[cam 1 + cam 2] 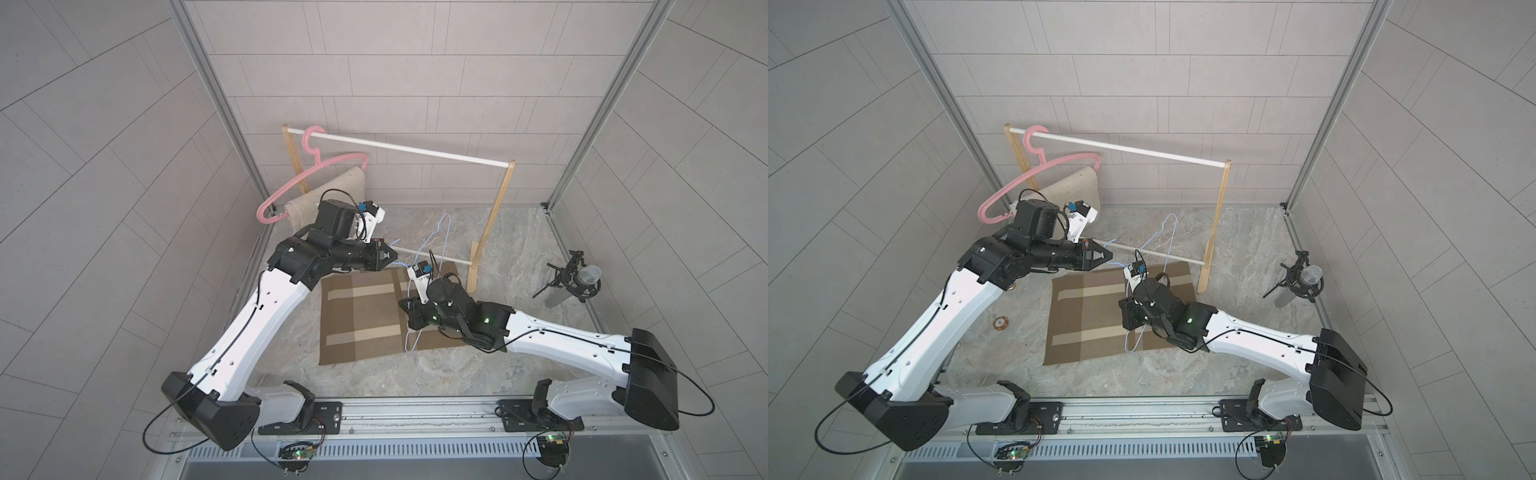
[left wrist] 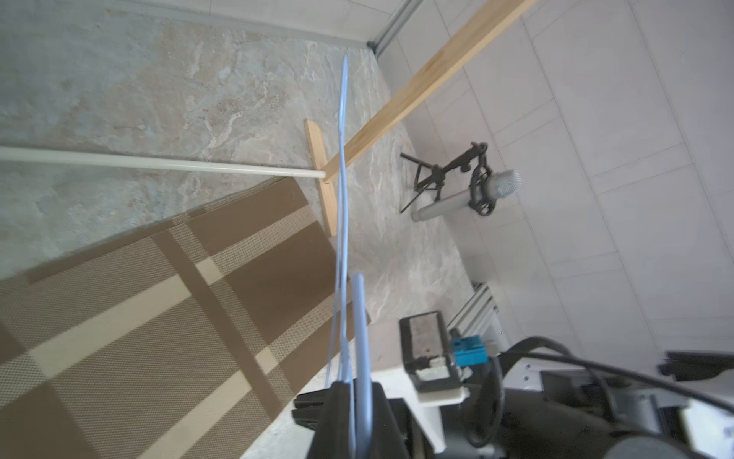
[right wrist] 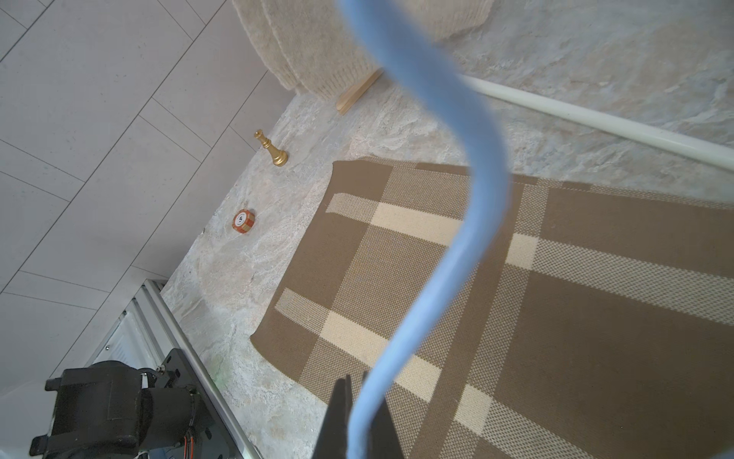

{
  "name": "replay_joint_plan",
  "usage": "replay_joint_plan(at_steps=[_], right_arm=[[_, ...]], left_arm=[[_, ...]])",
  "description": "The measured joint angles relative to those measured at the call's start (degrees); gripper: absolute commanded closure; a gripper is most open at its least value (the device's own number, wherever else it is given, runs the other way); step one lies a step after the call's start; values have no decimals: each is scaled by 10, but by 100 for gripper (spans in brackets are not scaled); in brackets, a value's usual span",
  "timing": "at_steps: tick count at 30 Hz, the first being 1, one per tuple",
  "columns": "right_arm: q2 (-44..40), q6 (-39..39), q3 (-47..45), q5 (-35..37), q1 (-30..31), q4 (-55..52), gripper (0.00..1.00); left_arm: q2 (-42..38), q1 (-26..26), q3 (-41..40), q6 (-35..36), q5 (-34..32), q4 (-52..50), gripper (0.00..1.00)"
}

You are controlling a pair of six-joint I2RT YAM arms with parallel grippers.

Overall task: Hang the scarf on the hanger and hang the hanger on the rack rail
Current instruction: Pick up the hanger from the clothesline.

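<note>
Both arms are busy with the thin light-blue wire hanger [image 2: 359, 318]. The left gripper [image 2: 357, 397] is clenched on one end of it; in its wrist view the blue wire passes directly between the two dark fingers. The right gripper [image 3: 359, 397] is closed on another part of the same hanger, and there too the wire comes out from between the jaws. Held like this, the hanger seems to be off the marble-patterned table [image 1: 519, 332], with its hook pointing left, towards the left arm, though I cannot judge its height well.

The brown checked scarf [image 1: 361, 316] lies flat and folded on the table between the two arms. The hanger crosses above the scarf a little right of its middle, and I see no part of the cloth over the wire.

At the back stands a wooden rack [image 1: 415, 149] with a white rod. A pink plastic hanger [image 1: 316, 166] hangs on it and carries a beige knitted cloth [image 1: 332, 187].

In my judgement only the first part is done: the hanger is taken and secured. The main work is left: one gripper must let go, take the scarf and lay it over the hanger.
</note>
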Motion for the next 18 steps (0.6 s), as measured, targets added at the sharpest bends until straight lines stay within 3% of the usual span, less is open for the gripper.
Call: replay_joint_plan(at_steps=[7,13,18], right_arm=[[-42,-16,-3,2,-14,-31,56],[-161,-24,-50,-38,-79,-45,22],[-266,-35,-97,-95,-149,-68,5]], left_arm=[[-8,-1,-2,-1,-32,-2,100],[-47,0,-28,-5,-96,2,100],[-79,0,-52,-10,-140,7,100]])
